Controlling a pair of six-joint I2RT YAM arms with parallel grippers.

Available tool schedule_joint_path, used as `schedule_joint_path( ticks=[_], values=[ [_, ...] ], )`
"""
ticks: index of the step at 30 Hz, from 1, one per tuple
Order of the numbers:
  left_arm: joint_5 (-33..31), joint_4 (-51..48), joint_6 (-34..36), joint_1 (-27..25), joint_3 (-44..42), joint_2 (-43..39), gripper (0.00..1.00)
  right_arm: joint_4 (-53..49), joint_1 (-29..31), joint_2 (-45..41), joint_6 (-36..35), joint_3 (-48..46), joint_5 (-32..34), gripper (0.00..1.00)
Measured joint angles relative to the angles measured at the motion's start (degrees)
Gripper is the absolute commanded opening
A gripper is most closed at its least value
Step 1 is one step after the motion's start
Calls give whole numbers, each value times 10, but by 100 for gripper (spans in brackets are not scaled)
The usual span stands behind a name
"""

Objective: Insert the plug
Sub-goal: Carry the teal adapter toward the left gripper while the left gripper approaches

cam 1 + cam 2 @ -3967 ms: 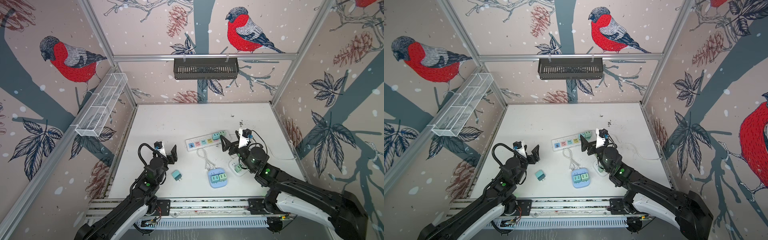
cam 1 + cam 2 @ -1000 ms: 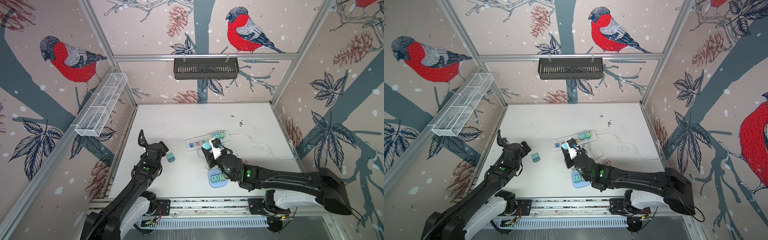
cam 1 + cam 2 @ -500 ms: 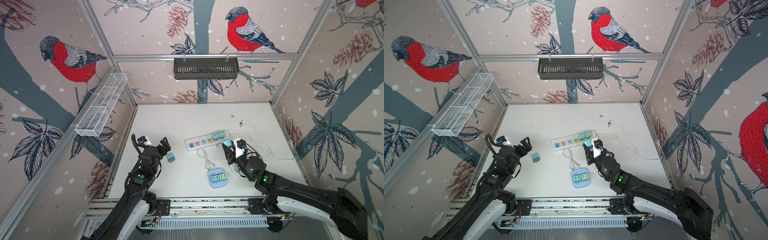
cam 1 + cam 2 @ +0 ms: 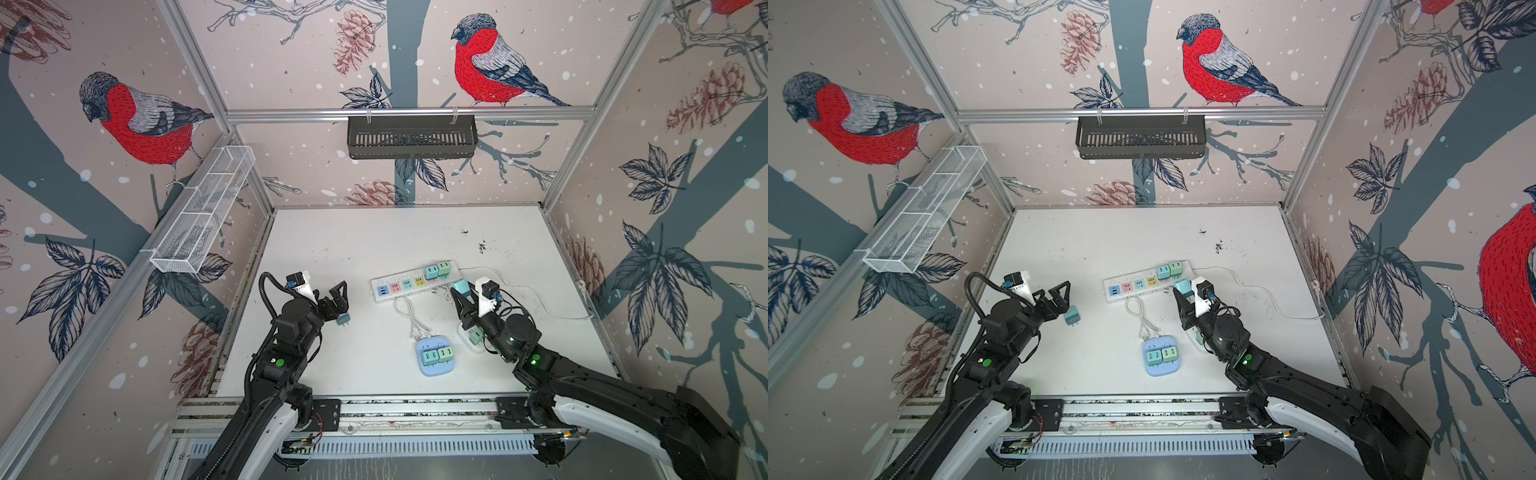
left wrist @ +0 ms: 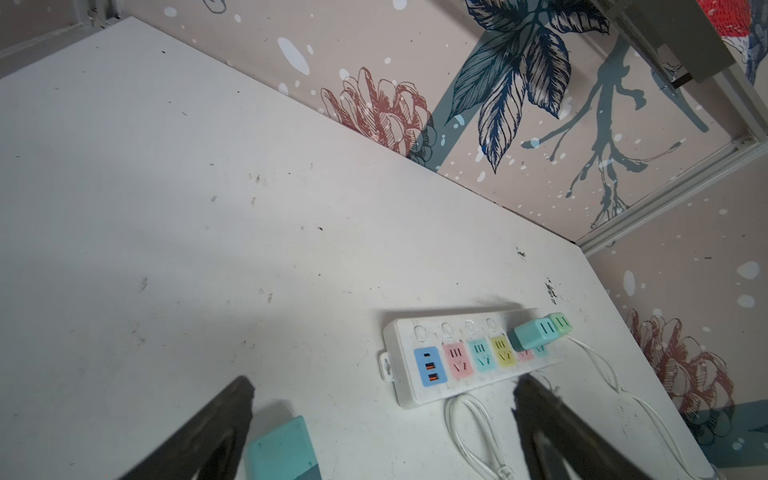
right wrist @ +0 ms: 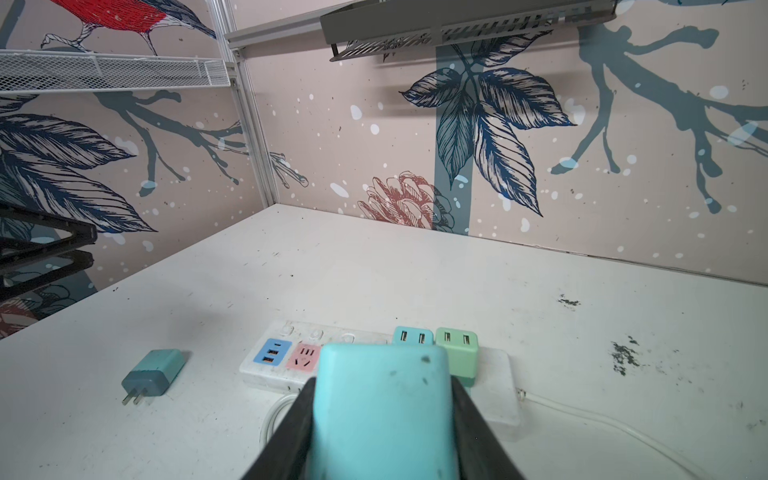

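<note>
Bird-patterned walls close in a scuffed white table [image 4: 374, 232], with a power strip [image 4: 405, 284] lying aslant near its middle. The right gripper [image 4: 464, 291] is clamped on a light-blue plug [image 4: 460, 286] and holds it above the table, just off the near side of the strip's right end and close to two seated plugs [image 4: 432, 272]. In the right wrist view the plug's body fills the space between the dark jaws. It hides its own prongs and several of the strip's coloured sockets, so only the blue and pink ones show. The left gripper [image 4: 330, 297] stands with its jaws spread wide and nothing between them. A teal plug [image 4: 344, 320] lies on the table just beside one finger. In the left wrist view that plug is cut off by the frame edge, and whether finger and plug touch cannot be told. Nearer the front sits a blue hub [image 4: 434, 374] carrying two green plugs. A white block [image 4: 467, 336] beside it is mostly covered by the right arm, too little showing to say what it is. The strip's white cord [image 4: 536, 295] trails toward the right wall, and where it ends is hard to make out.
</note>
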Motion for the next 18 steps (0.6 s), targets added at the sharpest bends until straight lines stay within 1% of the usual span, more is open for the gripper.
schedule_joint_path(
  ticks=[4, 6, 8, 11, 13, 18],
  values=[
    [79, 6, 6, -2, 12, 17, 80, 14, -1, 9, -4, 2, -14, 6],
    [115, 14, 8, -9, 17, 21, 78, 18, -1, 14, -8, 2, -18, 5],
    [134, 16, 8, -27, 24, 22, 77, 24, -1, 22, -8, 2, -19, 3],
    [138, 15, 10, -80, 43, 24, 75, 41, -1, 39, -10, 2, -21, 2],
    [135, 15, 13, -115, 53, 26, 72, 60, 0, 56, -15, 0, -27, 1],
    [110, 12, 14, -201, 86, 55, 68, 121, 5, 82, -46, -24, -66, 0]
  ],
)
